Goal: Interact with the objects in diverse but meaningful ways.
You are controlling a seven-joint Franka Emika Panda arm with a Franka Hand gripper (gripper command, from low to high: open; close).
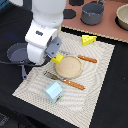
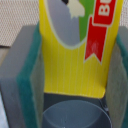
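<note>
A yellow box with a red label is clamped between green-padded fingers; my gripper is shut on it. In the exterior view, the gripper holds the yellow box just above the striped placemat, at the edge of a round tan plate. A yellow holed cheese wedge lies on the mat's far corner. A pale blue-and-white milk carton stands on the mat's near edge. The bread loaf is out of view.
An orange-handled knife and fork flank the plate. A grey pan sits at the exterior view's left, partly behind the arm. A grey pot and a bowl stand at the back.
</note>
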